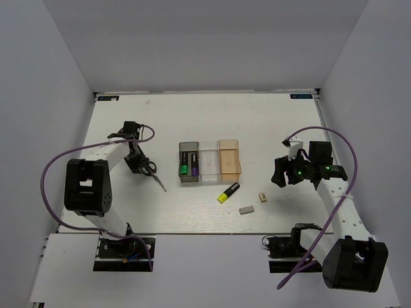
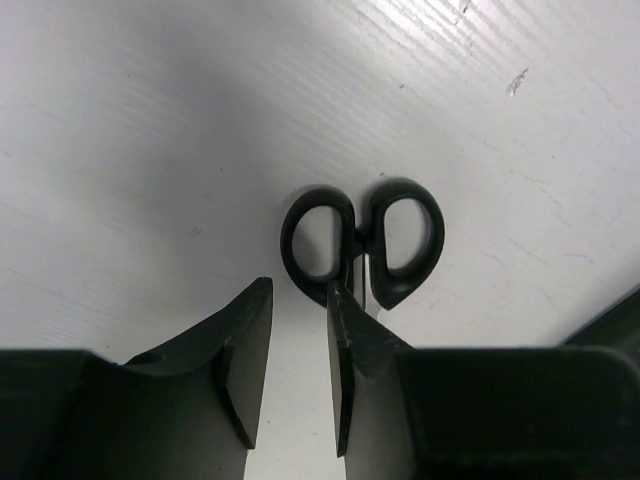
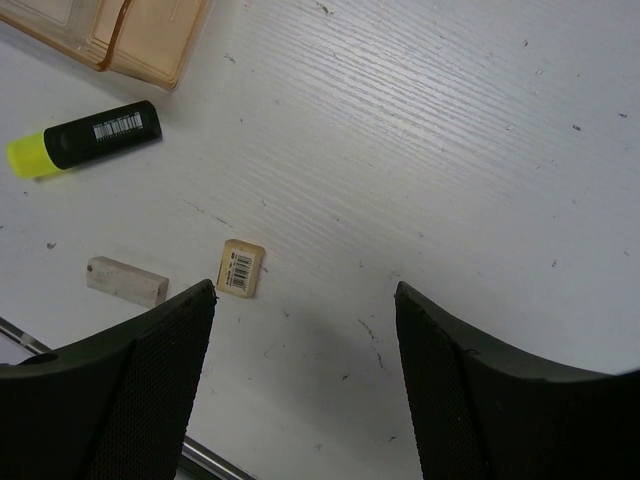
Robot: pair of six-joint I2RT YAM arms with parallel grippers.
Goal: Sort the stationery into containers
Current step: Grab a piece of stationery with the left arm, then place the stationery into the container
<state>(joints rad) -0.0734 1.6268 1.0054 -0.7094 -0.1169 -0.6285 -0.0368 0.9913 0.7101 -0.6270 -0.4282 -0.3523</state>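
Scissors: black-handled scissors (image 1: 153,173) lie on the white counter (image 1: 270,128), left of the row of bins and well apart from the other loose items.
Long axis: seen from overhead, the handles are up and to the left. The closed blades point down and to the right, toward the near edge.
Direction from fingers: in the left wrist view, the two handle loops sit just beyond the tips of the left fingers (image 2: 240,360), slightly right of the gap. One fingertip overlaps the bottom of the left loop; whether it touches cannot be told.
Left fingers: set narrow, with only bare counter showing in the gap and nothing held.
Nearer arm: the left, clearly; the right arm is on the far side of the bins.
Right fingers (image 3: 150,370): spread wide and holding nothing, above the counter near a beige eraser (image 3: 241,268).
Nearest bin: the dark grey bin (image 1: 180,163), at the left end of the row.
Likely need: the left fingers probably have to shift right over the handles and close across the long axis.
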